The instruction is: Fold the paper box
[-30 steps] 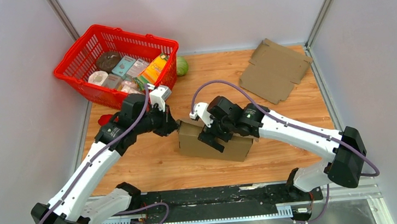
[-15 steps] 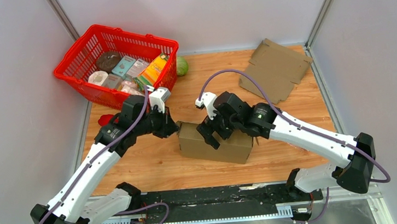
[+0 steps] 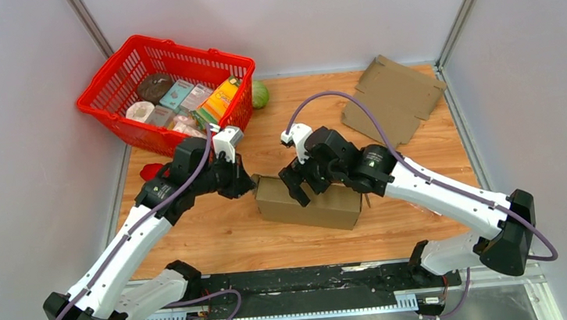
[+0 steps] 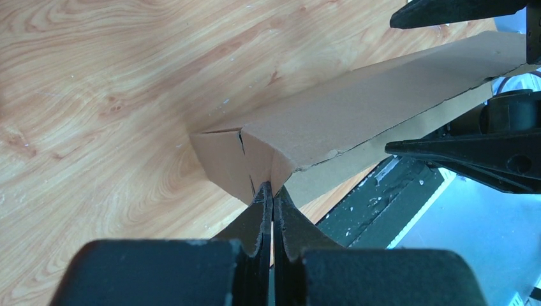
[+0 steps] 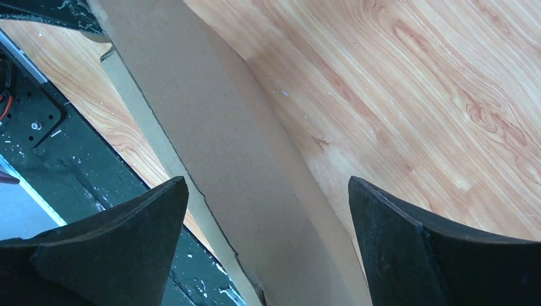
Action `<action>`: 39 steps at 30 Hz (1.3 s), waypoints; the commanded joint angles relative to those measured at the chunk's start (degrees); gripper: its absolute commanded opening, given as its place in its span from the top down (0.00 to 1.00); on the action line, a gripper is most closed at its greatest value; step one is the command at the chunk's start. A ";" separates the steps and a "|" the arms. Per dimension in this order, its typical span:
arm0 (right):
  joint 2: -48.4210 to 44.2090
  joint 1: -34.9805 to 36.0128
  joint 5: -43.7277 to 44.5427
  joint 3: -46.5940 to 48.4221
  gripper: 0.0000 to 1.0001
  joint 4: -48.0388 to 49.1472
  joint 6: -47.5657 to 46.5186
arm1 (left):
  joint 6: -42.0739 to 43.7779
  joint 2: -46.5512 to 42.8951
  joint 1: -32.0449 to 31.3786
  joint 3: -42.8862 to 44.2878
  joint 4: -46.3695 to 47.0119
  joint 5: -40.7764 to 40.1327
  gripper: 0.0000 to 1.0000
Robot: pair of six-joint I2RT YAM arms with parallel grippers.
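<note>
The paper box [image 3: 305, 209] stands partly formed at the middle of the wooden tabletop [image 3: 217, 237], a long brown cardboard shape lying roughly crosswise between the two arms. In the left wrist view its near end shows a folded corner with a short tear or slit in the cardboard.

The left end effector [image 4: 272, 193] is closed tight, its fingertips pinching the thin flap at the box's left end. The right end effector [image 5: 268, 185] is spread wide and holds nothing. It hangs over the box's top edge, one finger [image 5: 121, 245] on the near side and the other over the far side. Whether either finger touches the cardboard cannot be told.

At the far right corner of the tabletop a second cardboard blank [image 3: 392, 98] lies flat and unfolded, well apart from the box. At the far left a red plastic basket [image 3: 109, 81] holds packaged groceries, and a round green item [image 3: 260, 94] sits just beside its right end.
</note>
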 commanded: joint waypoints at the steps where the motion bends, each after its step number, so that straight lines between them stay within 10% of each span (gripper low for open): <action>1: 1.11 -0.42 1.20 2.35 0.00 1.37 2.29 | -0.85 -1.13 -0.20 0.18 1.15 1.58 1.00; 39: 3.93 0.37 4.53 -0.64 0.00 3.22 0.18 | -9.21 -2.18 -0.55 -5.44 0.10 0.89 1.00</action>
